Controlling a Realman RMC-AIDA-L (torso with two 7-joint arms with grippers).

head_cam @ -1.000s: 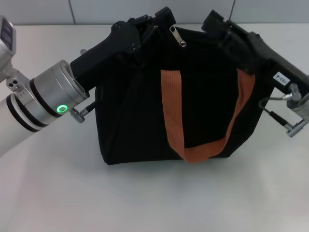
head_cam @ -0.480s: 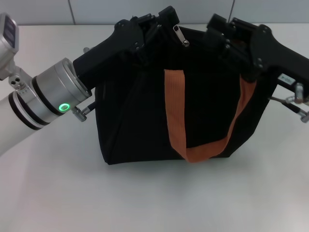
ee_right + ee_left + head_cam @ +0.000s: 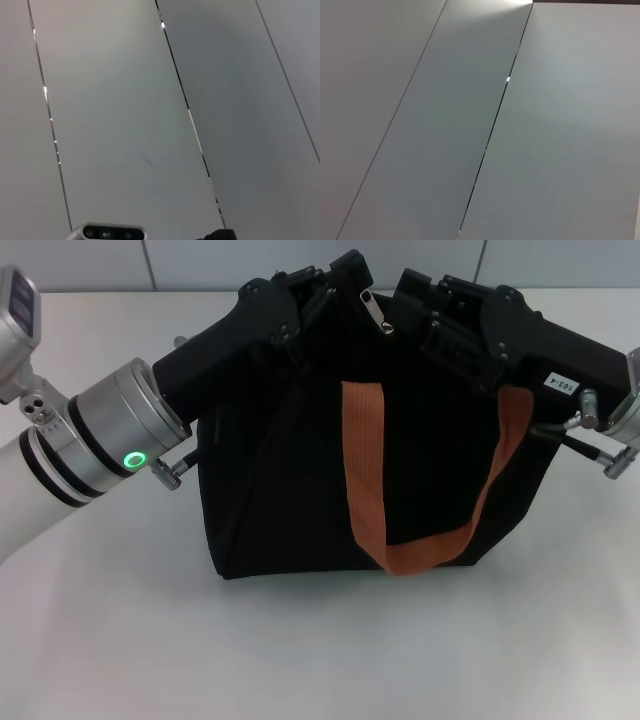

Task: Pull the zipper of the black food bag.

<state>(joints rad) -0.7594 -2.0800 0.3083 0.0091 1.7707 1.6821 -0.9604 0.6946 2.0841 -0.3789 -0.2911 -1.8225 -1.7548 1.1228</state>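
My right gripper (image 3: pixel 412 302) sits at the top edge of the black food bag (image 3: pixel 300 470), just beside the silver zipper (image 3: pixel 376 312); my left gripper (image 3: pixel 335 280) is at the same edge on the zipper's other side. Neither grip can be made out. An orange strap (image 3: pixel 365 480) drapes the bag's front. Both wrist views show mostly pale wall panels (image 3: pixel 470 125).

left gripper (image 3: pixel 335 285) buries its fingertips in black against the black food bag's (image 3: pixel 270 490) top edge, so their spacing can't be read. same for the right gripper (image 3: pixel 420 300), tips lost in dark fabric beside the zipper (image 3: pixel 375 312). the zip line itself is hidden behind both. far strap out of sight. both wrist views catch mostly grey wall panels (image 3: pixel 470 125).
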